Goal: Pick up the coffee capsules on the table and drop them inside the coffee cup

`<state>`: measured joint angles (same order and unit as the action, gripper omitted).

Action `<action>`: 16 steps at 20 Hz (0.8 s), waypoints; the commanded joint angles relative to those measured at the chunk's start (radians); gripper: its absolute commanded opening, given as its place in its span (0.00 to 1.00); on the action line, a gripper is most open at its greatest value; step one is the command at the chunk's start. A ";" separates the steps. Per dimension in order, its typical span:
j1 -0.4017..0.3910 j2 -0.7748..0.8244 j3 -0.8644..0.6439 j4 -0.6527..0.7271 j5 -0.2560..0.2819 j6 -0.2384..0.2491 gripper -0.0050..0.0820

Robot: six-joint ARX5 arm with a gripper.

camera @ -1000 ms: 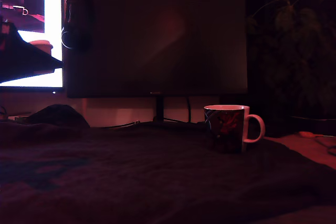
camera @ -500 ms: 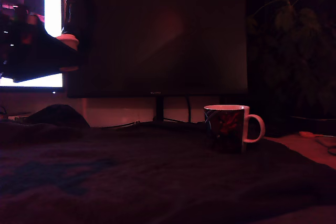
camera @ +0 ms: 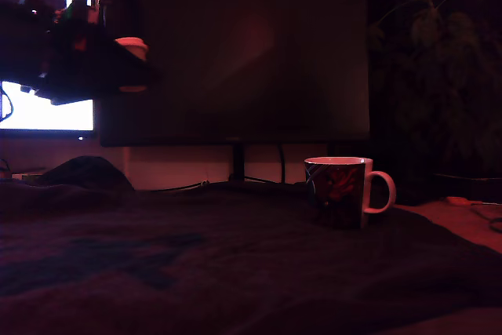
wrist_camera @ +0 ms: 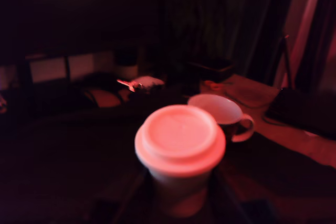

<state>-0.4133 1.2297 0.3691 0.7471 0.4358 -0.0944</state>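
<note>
- Sitting clamped in the gripper (camera: 132, 64), a pale lidded cup fills the wrist view's centre, flat rim facing the camera.
- Gripper and cup hang high at the exterior view's upper left, above the cloth-covered table (camera: 235, 272).
- The mug (camera: 342, 191) stands well apart, toward the exterior view's right.

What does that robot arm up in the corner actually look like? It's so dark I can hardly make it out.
In the exterior view the arm is a dark, blocky silhouette against the lit screen. Its gripper ends in flat, wedge-shaped black fingers. A thin dark cable loops beneath it, and small red and green spots show on top. Finer markings are lost in the dim red light.
</note>
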 commanded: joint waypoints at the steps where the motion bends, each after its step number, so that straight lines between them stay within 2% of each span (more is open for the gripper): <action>1: -0.011 0.008 0.032 -0.034 0.000 0.022 0.22; 3: -0.019 0.019 0.068 -0.076 -0.001 0.043 0.22; 10: -0.034 0.088 0.176 -0.167 -0.003 0.049 0.22; 16: -0.076 0.187 0.289 -0.232 -0.003 0.050 0.22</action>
<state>-0.4828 1.3968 0.6483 0.5152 0.4343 -0.0494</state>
